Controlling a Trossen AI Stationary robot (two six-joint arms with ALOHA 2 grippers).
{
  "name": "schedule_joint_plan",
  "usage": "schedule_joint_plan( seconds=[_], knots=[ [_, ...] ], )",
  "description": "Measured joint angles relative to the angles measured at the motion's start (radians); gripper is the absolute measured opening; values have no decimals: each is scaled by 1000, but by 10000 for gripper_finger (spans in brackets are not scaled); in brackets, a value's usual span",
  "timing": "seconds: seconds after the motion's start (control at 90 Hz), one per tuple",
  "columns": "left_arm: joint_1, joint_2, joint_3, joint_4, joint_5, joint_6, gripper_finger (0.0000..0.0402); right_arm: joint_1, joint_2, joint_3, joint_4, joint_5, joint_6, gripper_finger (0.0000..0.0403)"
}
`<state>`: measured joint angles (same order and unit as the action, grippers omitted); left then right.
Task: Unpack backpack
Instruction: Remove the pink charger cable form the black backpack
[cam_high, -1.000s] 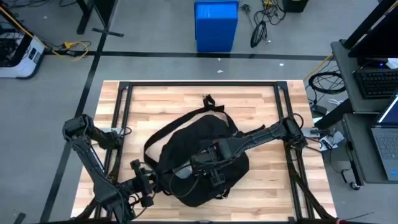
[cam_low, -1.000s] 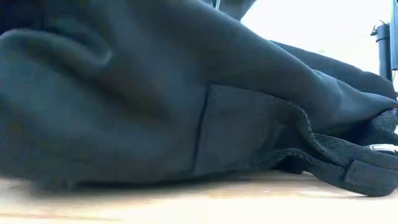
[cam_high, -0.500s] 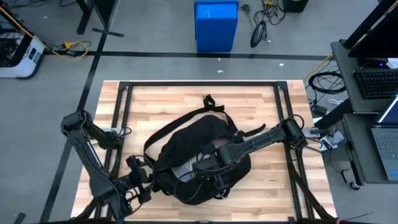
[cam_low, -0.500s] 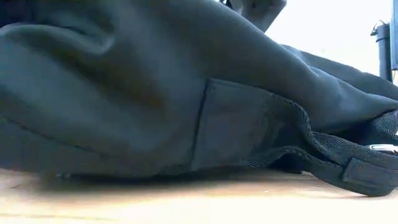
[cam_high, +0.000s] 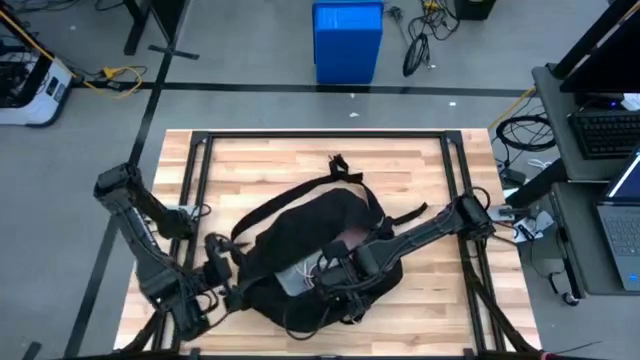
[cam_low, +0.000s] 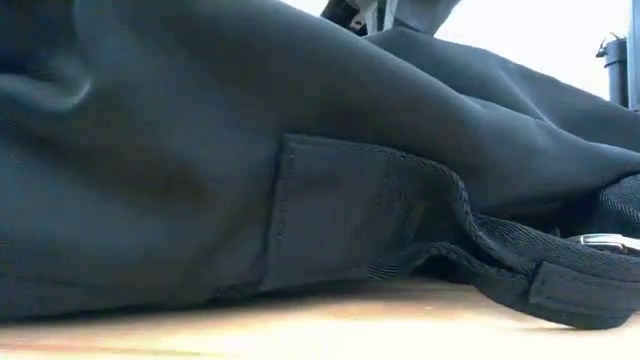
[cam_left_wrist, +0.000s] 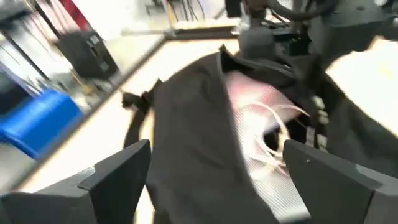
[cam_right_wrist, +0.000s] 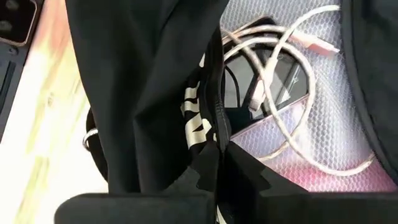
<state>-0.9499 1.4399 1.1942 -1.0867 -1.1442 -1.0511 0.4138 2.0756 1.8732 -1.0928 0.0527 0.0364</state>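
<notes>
On the bench's middle the backpack is held open, its flap pinched by the right pincer while the left pincer hangs wide before the pocket (white cable showing), so the flap should be kept lifted.

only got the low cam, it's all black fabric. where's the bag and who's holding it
Observer: The backpack lies in the middle of the table; the right gripper is shut on the edge of its opening.
Operator: left arm doing anything
Observer: The left gripper sits open at the bag's left side, gripping nothing.
Operator: anything visible inside
Observer: Yes, a looped white cable lies over a dark flat item, on pale mesh lining.
</notes>
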Motion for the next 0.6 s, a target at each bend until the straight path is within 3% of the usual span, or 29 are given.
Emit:
schedule_joint_plan(
  seconds=[0.122,0.267,0.6],
  knots=[
    [96,13,-8,158,19,185,354,1,0,0,2,0,-1,0],
    [194,52,-29,313,114,380,354,0,0,0,4,0,-5,0],
    [335,209,-39,359,294,404,354,1,0,0,-8,-1,6,0]
  ],
)
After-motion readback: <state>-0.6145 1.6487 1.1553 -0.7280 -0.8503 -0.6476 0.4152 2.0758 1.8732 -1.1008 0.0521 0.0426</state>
